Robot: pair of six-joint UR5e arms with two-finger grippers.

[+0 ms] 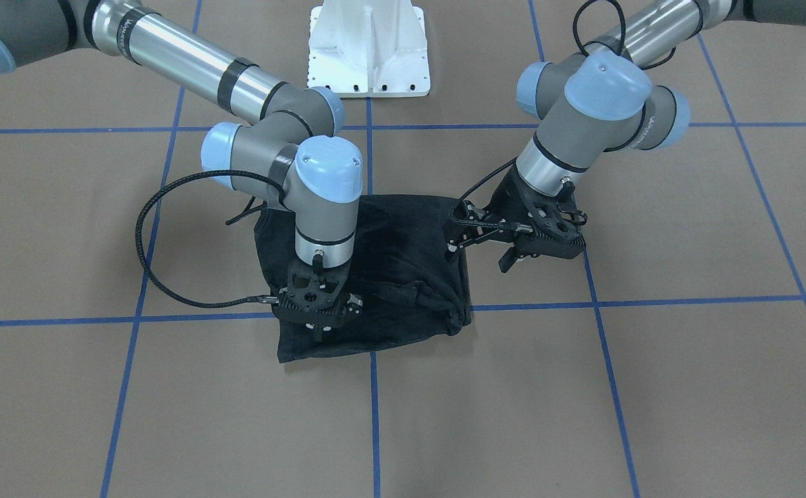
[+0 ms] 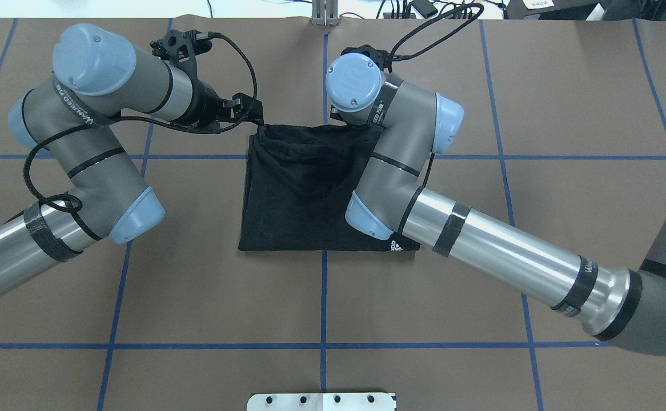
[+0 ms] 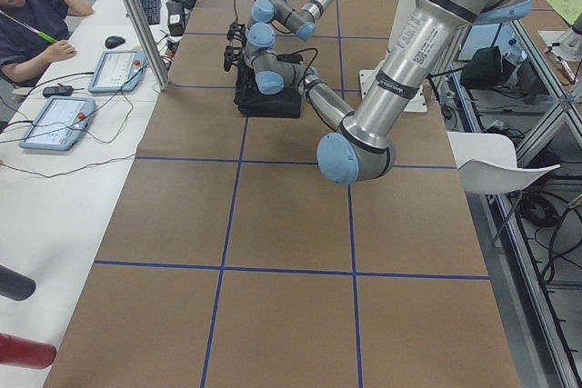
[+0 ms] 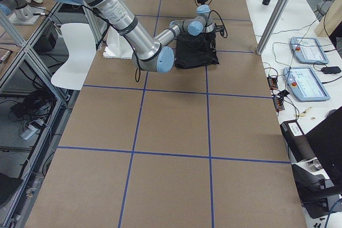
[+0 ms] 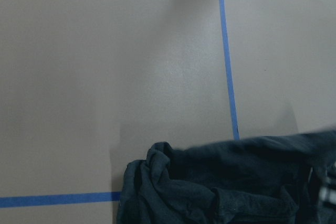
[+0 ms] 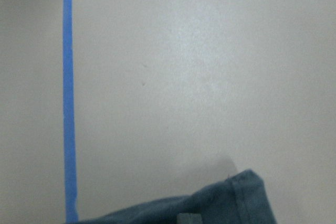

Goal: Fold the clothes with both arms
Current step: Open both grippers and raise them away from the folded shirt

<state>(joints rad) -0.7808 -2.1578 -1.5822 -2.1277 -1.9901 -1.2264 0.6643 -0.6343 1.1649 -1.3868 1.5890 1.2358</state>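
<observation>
Shirt: black T-shirt (image 1: pixel 403 235) is lying folded square, mid-table (image 1: pixel 652 387).
Right gripper (image 1: pixel 318 330): is bearing down on the shirt's far edge; its grip is hidden.
Left gripper (image 1: pixel 455 227): is hanging just beside the left edge, shirt lying rightward; it is wide open.

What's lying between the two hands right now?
Only the black T-shirt: in the front-facing view its rumpled cloth fills the stretch from the right hand to the left hand at its edge. Nothing else there.
</observation>
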